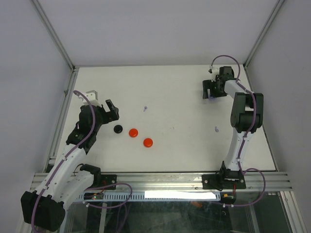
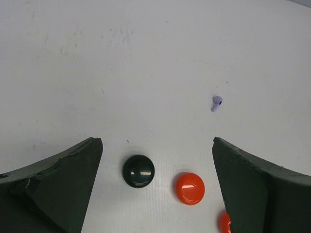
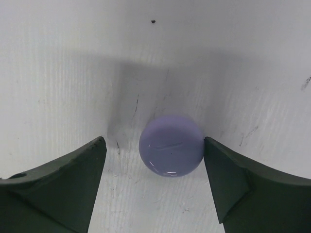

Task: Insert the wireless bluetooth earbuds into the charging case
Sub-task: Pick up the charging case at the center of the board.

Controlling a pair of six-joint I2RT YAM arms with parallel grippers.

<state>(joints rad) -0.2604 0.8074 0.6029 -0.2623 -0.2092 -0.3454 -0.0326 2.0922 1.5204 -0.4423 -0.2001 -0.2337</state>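
A pale lavender earbud (image 2: 216,103) lies on the white table ahead of my left gripper (image 2: 156,145), which is open and empty; the earbud also shows in the top view (image 1: 145,108). A second lavender earbud (image 1: 216,129) lies near the right arm. A black round disc (image 2: 138,171) and a red round disc (image 2: 189,188) lie on the table below, showing between the left jaws only in the left wrist view. My right gripper (image 3: 153,143) is open around a lavender round disc (image 3: 171,144); its right finger (image 3: 218,170) touches the disc and the left finger stands apart. No red or black earbuds are in view.
A second red disc (image 1: 148,142) lies right of the first, partly hidden by the left gripper's right finger in the left wrist view. Metal frame posts and grey walls bound the table (image 1: 184,150) at left, right and back.
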